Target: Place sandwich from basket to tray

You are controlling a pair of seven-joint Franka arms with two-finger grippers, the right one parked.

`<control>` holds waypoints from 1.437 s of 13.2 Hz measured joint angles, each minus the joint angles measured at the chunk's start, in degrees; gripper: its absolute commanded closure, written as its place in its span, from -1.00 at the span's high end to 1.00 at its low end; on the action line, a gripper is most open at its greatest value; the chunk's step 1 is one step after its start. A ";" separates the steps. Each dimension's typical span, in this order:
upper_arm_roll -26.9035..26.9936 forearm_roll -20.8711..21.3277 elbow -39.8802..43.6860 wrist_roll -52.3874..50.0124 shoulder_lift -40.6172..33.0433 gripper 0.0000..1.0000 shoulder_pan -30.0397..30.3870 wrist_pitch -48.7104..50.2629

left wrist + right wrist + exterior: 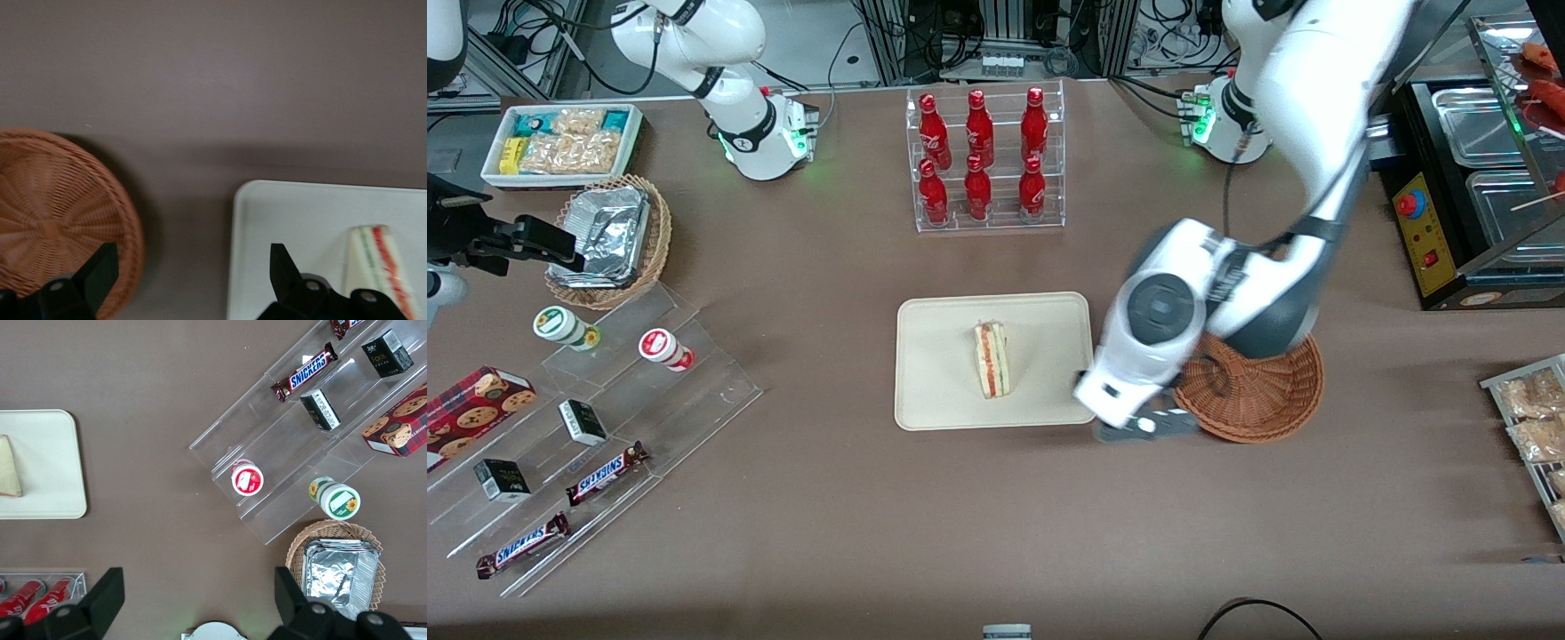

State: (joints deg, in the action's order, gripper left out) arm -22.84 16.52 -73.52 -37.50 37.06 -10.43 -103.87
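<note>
The gripper (190, 273) hung nearest the front camera, over the strip of bare table (996, 533) between the tray (934, 409) and the basket (1263, 400). Its two black fingers (287, 267) stood wide apart with tabletop, the basket's rim and the tray's edge showing between them, touching and carrying nothing. That looked to me like a hand that had done with its load and sat clear of both containers.

A little farther from the camera, the sandwich (991, 358) lay on the cream tray, near its middle and resting wholly inside the rim, its red, white and green cut edge turned upward. By my reckoning the placing was done. The reddish wicker basket, just beside the tray toward the working arm's end, showed no food in the part I could see, the arm hiding the rest.
</note>
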 measured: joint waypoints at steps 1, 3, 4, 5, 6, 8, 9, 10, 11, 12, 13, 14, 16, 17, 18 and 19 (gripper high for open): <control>-0.04 -0.23 -0.60 2.92 -0.97 1.00 1.97 0.80; -0.12 -1.49 -2.60 6.25 -3.25 1.00 5.14 1.17; -0.15 -2.01 -3.61 7.39 -4.36 1.00 6.26 1.18; -0.16 -2.28 -4.48 8.14 -5.37 1.00 7.14 1.19; -0.18 -2.43 -5.00 8.44 -6.09 1.00 7.87 1.19; -0.16 -2.48 -5.49 8.76 -7.24 1.00 9.38 1.57; -0.11 -2.50 -5.54 9.71 -7.81 1.00 10.05 2.73; 0.28 -2.53 -5.58 11.55 -8.46 1.00 10.45 4.18; 1.34 -2.85 -5.62 14.06 -9.12 1.00 10.53 5.26; 2.89 -4.22 -5.65 16.71 -9.75 1.00 10.55 6.07; 4.65 -6.20 -5.67 19.25 -10.47 1.00 10.60 7.08; 6.45 -7.96 -5.67 21.91 -11.42 1.00 10.69 8.24; 9.78 -10.59 -5.66 27.31 -14.13 1.00 10.84 11.97; 11.62 -11.98 -5.66 29.22 -15.81 1.00 10.86 13.88; 13.51 -13.09 -5.67 30.79 -17.59 1.00 10.88 15.31; 15.10 -13.76 -5.69 32.25 -19.34 1.00 10.92 16.55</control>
State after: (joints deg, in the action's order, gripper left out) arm -7.74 2.77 -79.21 -5.25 17.72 0.49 -87.32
